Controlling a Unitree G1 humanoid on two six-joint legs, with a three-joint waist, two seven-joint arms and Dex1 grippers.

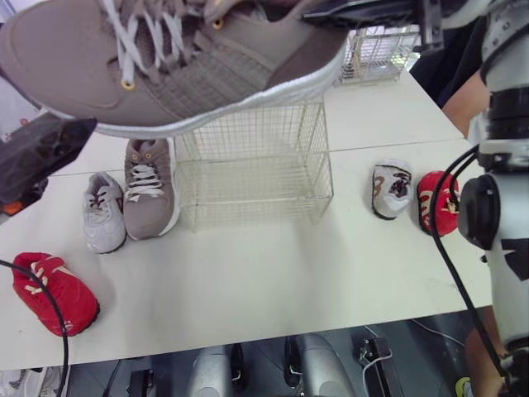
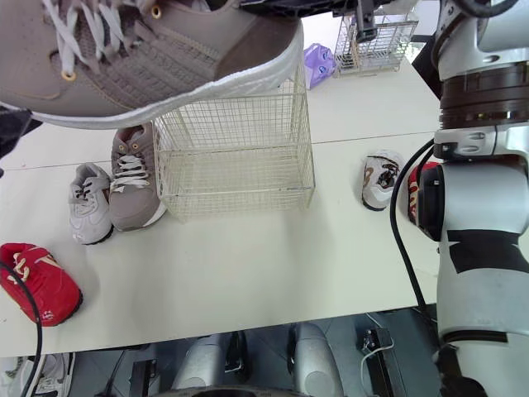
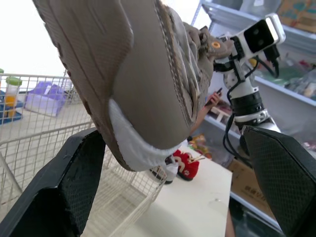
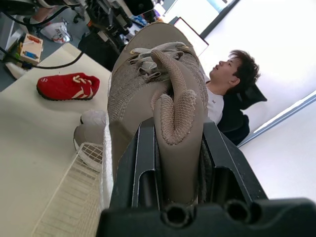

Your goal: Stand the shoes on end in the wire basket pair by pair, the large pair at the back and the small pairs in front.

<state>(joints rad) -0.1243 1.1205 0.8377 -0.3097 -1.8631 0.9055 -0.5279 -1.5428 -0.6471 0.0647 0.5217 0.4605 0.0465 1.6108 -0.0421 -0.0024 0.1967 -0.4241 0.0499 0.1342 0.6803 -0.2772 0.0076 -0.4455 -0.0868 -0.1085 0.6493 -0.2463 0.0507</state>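
Red in the lower left of the frame: a small red shoe (image 1: 54,291) lying on the pale surface (image 1: 273,281); above it, at the left edge, the left end effector (image 3: 170,132) hangs with its fingers spread wide, closed on nothing, the raised shoe's toe sitting in the gap. Moving right, a small grey-white shoe (image 1: 103,212) lies right beside a large taupe shoe (image 1: 149,188); that one rests just beside the wire basket (image 1: 256,165), mid-frame and empty.

Across the upper left and centre, the other large taupe shoe (image 1: 165,66) is in the air, roughly level, sole down; the right end effector (image 4: 178,168) is clamped on its heel. At the upper right sits a second basket (image 1: 380,54), well apart; below it, a white-and-brown small shoe (image 1: 391,190) and a second red shoe (image 1: 438,203), side by side.

My read: we're on the large pair, first shoe; the next move calls for closing the left end effector on its toe; it goes at the basket's back; then its mate.

The count: six shoes; two taupe, two red, two pale; none in the basket yet; two baskets.
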